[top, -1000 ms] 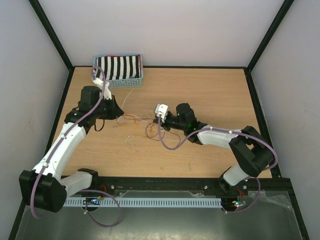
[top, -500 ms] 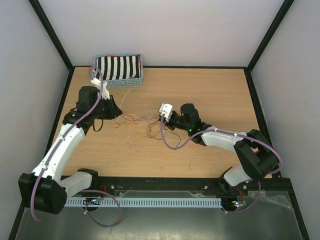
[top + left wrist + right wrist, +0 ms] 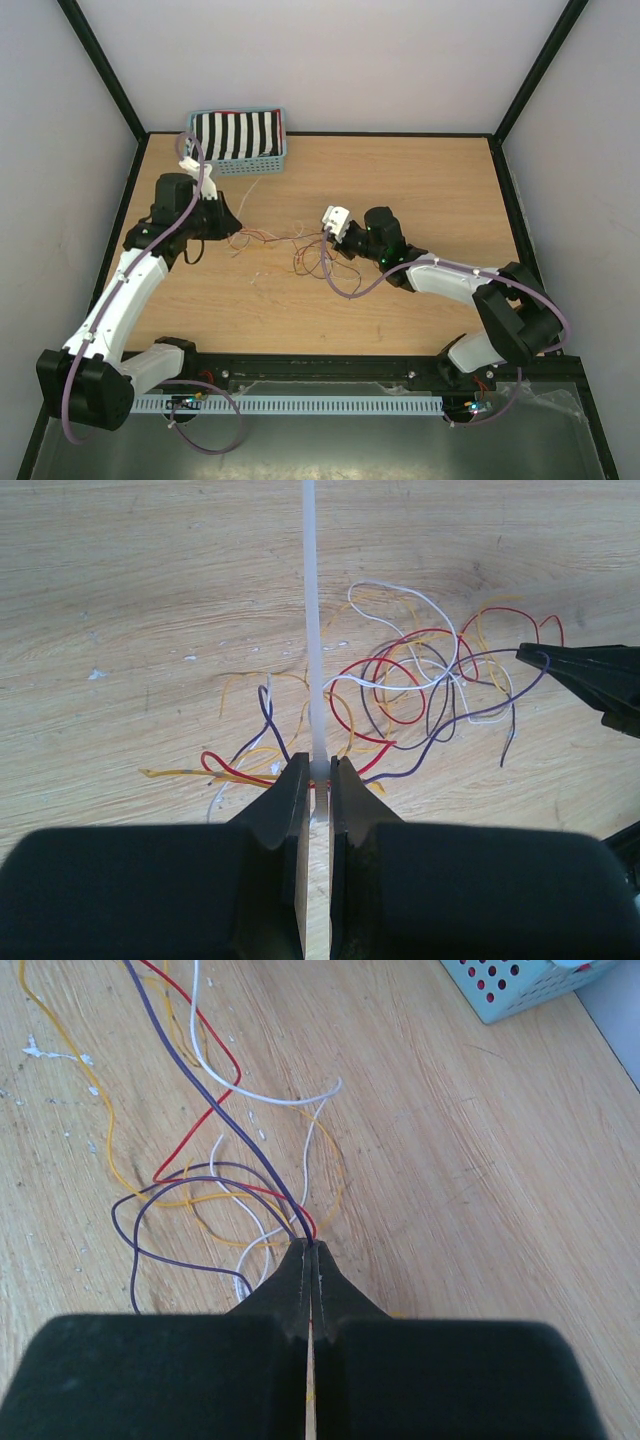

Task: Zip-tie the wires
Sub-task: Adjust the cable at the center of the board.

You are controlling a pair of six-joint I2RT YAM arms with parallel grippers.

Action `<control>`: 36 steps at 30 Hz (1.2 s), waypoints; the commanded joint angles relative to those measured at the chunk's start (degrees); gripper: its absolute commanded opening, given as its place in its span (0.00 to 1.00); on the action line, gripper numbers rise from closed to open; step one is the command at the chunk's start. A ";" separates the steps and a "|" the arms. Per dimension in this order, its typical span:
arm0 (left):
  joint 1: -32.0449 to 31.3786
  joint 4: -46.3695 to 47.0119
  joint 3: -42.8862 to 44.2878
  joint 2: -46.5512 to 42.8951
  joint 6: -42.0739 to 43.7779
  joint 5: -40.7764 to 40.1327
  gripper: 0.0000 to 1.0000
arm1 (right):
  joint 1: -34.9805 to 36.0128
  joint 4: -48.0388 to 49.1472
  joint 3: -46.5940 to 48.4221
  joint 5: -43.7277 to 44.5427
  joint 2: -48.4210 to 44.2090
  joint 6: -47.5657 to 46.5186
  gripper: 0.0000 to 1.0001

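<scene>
Left hand [image 3: 320, 770] grasping the zip tie [image 3: 311, 630], right hand [image 3: 312, 1252] clenched on the wires [image 3: 400, 690] — strands sprawl loose mid-way across the desk [image 3: 110, 570]; apparently not yet cinched.

Red, yellow, purple, white wires [image 3: 385, 686], black-and-white striped cloth [image 3: 238, 135], blue basket [image 3: 255, 164]

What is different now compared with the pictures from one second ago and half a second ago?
The right pincer, shut on the wires, slid to the right in the top view, drawing them out. The left pincer, clamped on the zip tie, shifted a little left. Both grips and the basket stayed as they were.
</scene>
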 commanded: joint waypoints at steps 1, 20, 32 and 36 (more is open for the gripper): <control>0.74 -0.55 0.94 -1.60 1.02 -0.66 0.00 | -0.59 -1.14 -0.22 1.36 -1.42 -0.90 0.00; 0.88 -0.97 2.92 -1.13 2.38 0.67 0.00 | -0.66 -1.86 1.06 -5.82 -0.77 -0.70 0.12; 0.91 -1.35 3.57 -1.59 3.41 1.65 0.00 | -0.68 0.27 1.76 -5.90 -2.60 -3.53 0.52; 0.91 -1.34 3.35 -1.40 3.28 2.13 0.00 | -0.65 5.19 2.66 -10.56 -0.27 -5.31 0.57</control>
